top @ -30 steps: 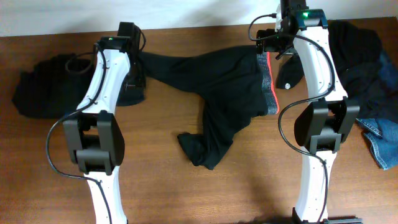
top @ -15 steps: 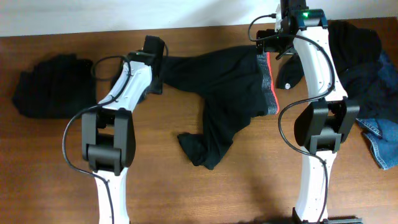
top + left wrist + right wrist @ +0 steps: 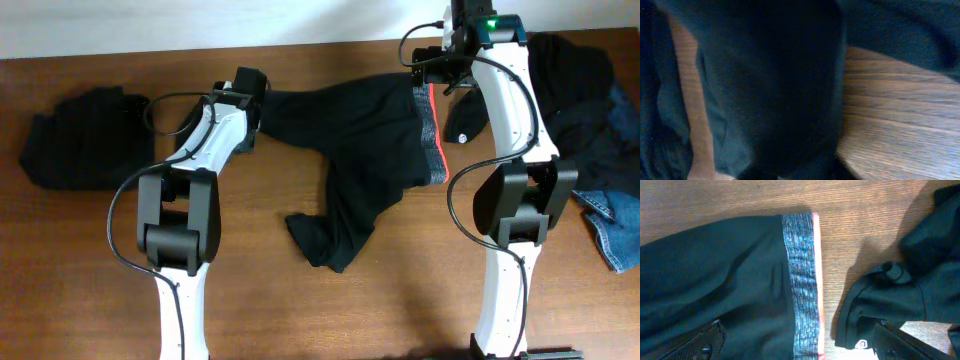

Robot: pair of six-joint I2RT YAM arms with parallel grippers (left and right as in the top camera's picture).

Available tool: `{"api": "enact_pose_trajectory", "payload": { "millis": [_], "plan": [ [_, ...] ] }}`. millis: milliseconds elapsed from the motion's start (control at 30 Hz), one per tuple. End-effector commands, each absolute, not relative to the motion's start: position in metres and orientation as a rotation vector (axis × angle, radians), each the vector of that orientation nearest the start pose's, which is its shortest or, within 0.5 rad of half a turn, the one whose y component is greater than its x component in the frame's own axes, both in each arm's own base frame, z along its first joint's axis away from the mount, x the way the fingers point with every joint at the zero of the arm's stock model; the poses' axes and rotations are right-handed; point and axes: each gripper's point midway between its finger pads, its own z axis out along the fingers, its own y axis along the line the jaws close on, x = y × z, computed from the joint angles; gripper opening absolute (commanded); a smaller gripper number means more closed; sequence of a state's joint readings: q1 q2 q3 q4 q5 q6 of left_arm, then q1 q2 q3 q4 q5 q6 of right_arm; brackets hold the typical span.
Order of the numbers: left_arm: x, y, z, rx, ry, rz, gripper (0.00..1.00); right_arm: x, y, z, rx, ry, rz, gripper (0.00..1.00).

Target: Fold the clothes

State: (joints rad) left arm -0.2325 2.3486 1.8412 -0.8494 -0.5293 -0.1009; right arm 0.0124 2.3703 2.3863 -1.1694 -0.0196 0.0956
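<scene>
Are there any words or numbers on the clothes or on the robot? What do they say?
No words or numbers can be read in any view.
There is a small white mark on the black garment lying beside the grey waistband. It looks like a logo, but it is too small to read.

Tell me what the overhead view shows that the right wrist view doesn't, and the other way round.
Only overhead: left arm, right arm, the long black fabric trousers whole, a black garment heap at far left, blue denim cloth at far right. Clearer in right wrist: a small white logo on a crumpled black garment. Both: the trousers' grey knitted waistband with its red-orange edge, on the brown wooden table.
</scene>
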Motion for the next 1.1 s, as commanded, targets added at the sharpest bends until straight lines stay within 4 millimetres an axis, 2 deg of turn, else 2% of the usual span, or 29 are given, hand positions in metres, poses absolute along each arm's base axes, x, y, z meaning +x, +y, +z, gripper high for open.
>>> {"api": "enact_pose_trajectory", "payload": {
  "millis": [0, 33, 67, 133, 233, 367, 400, 433, 467, 500, 533, 567, 667, 767, 867, 967, 1067],
  "plan": [
    [0.503, -0.017, 0.045, 0.042, 2.709, 0.755, 0.09, 0.556, 0.007, 0.164, 0.094, 2.662, 0.062, 0.99],
    [0.504, -0.015, 0.056, 0.029, 2.685, 0.760, 0.06, 0.556, 0.007, 0.164, 0.094, 2.662, 0.063, 0.99],
    [0.507, -0.009, 0.081, -0.003, 2.628, 0.785, 0.01, 0.556, 0.007, 0.164, 0.094, 2.662, 0.063, 0.99],
    [0.511, 0.001, 0.109, -0.052, 2.556, 0.822, 0.01, 0.555, 0.007, 0.164, 0.094, 2.662, 0.063, 0.99],
    [0.517, 0.032, 0.156, -0.185, 2.393, 0.933, 0.01, 0.555, 0.007, 0.163, 0.094, 2.666, 0.063, 0.99],
    [0.529, 0.068, 0.169, -0.251, 2.323, 0.976, 0.01, 0.553, 0.007, 0.163, 0.094, 2.673, 0.063, 0.99],
    [0.531, 0.082, 0.171, -0.296, 2.306, 0.973, 0.23, 0.553, 0.007, 0.163, 0.094, 2.673, 0.063, 0.99],
    [0.531, 0.086, 0.172, -0.309, 2.301, 0.975, 0.43, 0.553, 0.007, 0.163, 0.094, 2.673, 0.063, 0.99],
    [0.531, 0.096, 0.173, -0.335, 2.292, 0.980, 0.80, 0.553, 0.007, 0.163, 0.094, 2.673, 0.063, 0.99],
    [0.530, 0.099, 0.173, -0.343, 2.292, 0.983, 0.93, 0.553, 0.007, 0.163, 0.094, 2.673, 0.063, 0.99],
    [0.529, 0.103, 0.173, -0.350, 2.296, 0.988, 0.99, 0.553, 0.007, 0.163, 0.095, 2.673, 0.063, 0.99],
    [0.526, 0.106, 0.171, -0.349, 2.310, 0.997, 0.99, 0.553, 0.007, 0.163, 0.095, 2.673, 0.063, 0.99],
    [0.520, 0.103, 0.165, -0.318, 2.358, 1.001, 0.99, 0.552, 0.009, 0.162, 0.092, 2.677, 0.075, 0.99],
    [0.514, 0.074, 0.150, -0.215, 2.463, 0.905, 0.99, 0.550, 0.012, 0.162, 0.087, 2.685, 0.100, 0.99],
    [0.508, 0.049, 0.152, -0.220, 2.486, 0.814, 0.99, 0.545, 0.012, 0.163, 0.089, 2.701, 0.102, 0.99],
    [0.503, 0.016, 0.172, -0.162, 2.482, 0.691, 0.99, 0.534, 0.012, 0.173, 0.091, 2.717, 0.107, 0.99],
    [0.493, -0.013, 0.207, -0.107, 2.428, 0.631, 0.99, 0.520, 0.010, 0.188, 0.102, 2.726, 0.161, 0.99]
  ]
}}
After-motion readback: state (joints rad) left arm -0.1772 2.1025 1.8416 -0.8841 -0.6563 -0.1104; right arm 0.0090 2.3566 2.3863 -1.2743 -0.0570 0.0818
